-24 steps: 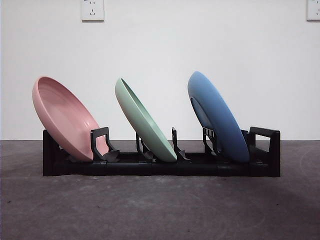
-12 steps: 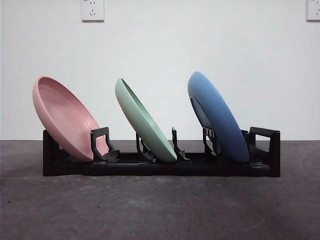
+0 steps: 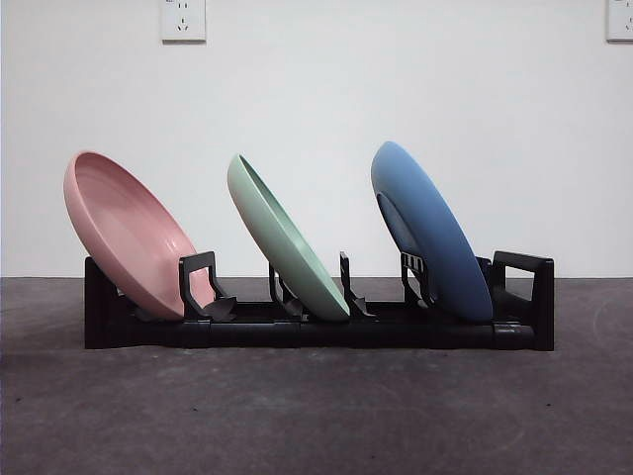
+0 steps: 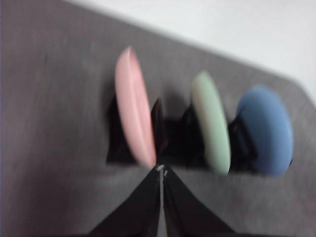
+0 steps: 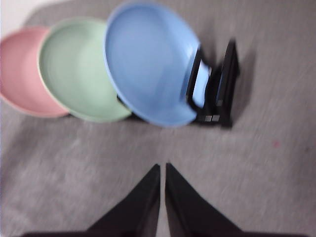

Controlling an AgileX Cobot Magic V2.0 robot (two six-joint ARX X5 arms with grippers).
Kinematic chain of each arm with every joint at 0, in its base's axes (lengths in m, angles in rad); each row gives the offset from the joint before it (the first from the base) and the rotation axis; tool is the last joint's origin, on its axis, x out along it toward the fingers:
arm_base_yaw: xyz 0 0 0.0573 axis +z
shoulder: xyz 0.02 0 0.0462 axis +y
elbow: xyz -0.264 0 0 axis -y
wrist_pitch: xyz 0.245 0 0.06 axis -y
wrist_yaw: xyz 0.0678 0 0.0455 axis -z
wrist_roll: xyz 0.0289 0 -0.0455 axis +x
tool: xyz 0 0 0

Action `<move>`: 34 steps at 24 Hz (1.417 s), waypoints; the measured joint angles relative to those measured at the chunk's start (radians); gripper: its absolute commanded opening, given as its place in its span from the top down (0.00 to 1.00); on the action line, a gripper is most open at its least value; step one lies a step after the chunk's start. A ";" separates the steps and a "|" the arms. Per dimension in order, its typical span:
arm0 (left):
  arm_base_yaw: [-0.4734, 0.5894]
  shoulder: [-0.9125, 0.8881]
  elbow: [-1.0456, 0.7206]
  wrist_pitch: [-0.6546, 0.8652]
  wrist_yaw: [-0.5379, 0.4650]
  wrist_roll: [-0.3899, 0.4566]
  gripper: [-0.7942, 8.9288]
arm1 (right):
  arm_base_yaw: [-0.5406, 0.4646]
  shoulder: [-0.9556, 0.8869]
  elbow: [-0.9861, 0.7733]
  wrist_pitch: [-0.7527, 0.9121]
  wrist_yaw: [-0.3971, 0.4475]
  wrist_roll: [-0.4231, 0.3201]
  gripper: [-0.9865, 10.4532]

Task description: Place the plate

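Observation:
A pink plate (image 3: 129, 235), a green plate (image 3: 285, 240) and a blue plate (image 3: 430, 231) stand tilted in a black rack (image 3: 316, 327) on the grey table. All three also show in the left wrist view, pink (image 4: 133, 114), green (image 4: 211, 129), blue (image 4: 265, 129), and in the right wrist view, pink (image 5: 19, 69), green (image 5: 74, 66), blue (image 5: 148, 61). My left gripper (image 4: 161, 170) is shut and empty, apart from the rack on the pink plate's side. My right gripper (image 5: 162, 168) is shut and empty, apart from the rack on the blue plate's side. Neither gripper shows in the front view.
The rack's end slot (image 5: 217, 89) beside the blue plate holds nothing. A white wall with two sockets (image 3: 183, 20) stands behind the table. Grey table surface (image 3: 316, 416) lies in front of the rack.

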 measured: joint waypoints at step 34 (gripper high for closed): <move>-0.008 0.167 0.062 -0.131 0.001 0.051 0.59 | 0.301 0.966 0.802 -0.082 0.048 -0.025 0.60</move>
